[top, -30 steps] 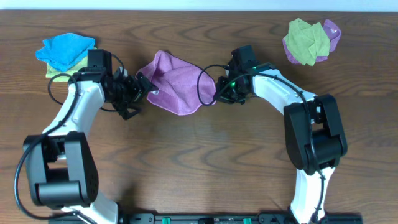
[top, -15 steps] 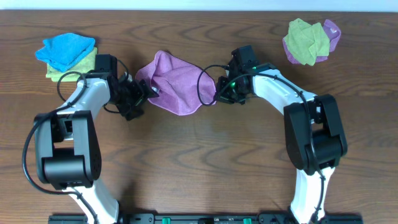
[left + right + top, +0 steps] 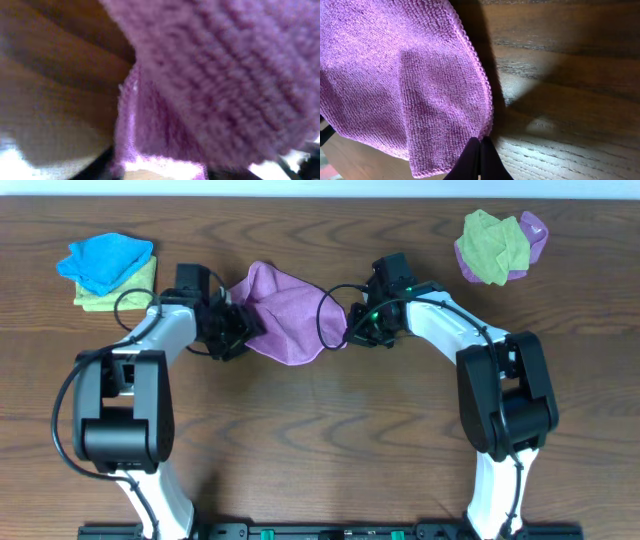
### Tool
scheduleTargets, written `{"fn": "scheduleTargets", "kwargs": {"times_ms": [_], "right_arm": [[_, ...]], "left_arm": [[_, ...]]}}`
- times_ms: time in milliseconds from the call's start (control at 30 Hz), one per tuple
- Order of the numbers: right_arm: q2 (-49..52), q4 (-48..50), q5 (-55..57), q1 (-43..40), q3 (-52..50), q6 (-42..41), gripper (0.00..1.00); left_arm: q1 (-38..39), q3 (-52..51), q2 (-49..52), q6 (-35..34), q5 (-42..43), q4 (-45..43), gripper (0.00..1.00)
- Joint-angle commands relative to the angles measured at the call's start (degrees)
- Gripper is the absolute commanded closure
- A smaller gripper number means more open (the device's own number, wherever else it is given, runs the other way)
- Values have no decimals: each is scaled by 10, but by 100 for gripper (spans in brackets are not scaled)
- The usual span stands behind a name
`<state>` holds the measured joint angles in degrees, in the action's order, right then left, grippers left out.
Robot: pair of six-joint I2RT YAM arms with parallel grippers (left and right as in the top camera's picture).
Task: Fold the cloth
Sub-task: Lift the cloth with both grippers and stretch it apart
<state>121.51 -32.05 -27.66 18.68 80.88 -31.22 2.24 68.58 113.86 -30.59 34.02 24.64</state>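
- Overhead view shows the cloth [image 3: 283, 315] as a loose, rumpled heap on the tabletop [image 3: 320, 440], in the upper middle between my two arms. It is not laid flat, and I see no clean fold in it yet.
- At the cloth's right edge sits the right tool [image 3: 352, 330]. On the right wrist view its fingers are pressed together and the hem runs straight into the tips, so I read it as clamped on that edge of the cloth.
- At the cloth's left edge is the left tool [image 3: 236, 326], right against the fabric. The left wrist view is filled with blurred purple pile and shows the dark fingertips apart at the bottom edge, so it is not yet biting.
- The step in hand, as I judge it, is getting the second grip, so that both edges are held before anything is folded.
- The next move calls for a sure pinch on the left hem, taking the edge and not a bunch of layers. After that I would draw both arms apart evenly to take out the slack.
- I would then carry one held edge across onto the other.
- The blue cloth [image 3: 103, 262] and the yellow-green cloth [image 3: 488, 246] lie well apart from the work.
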Motion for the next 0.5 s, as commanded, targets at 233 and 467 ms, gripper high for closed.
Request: {"fn": "scheduleTargets", "kwargs": {"times_ms": [233, 467], "right_arm": [[9, -1, -9, 5, -1, 0, 99], [6, -14, -43, -8, -1, 15, 99]], "left_arm": [[10, 3, 23, 10, -94, 2, 94], [10, 7, 19, 38, -83, 42, 94]]}}
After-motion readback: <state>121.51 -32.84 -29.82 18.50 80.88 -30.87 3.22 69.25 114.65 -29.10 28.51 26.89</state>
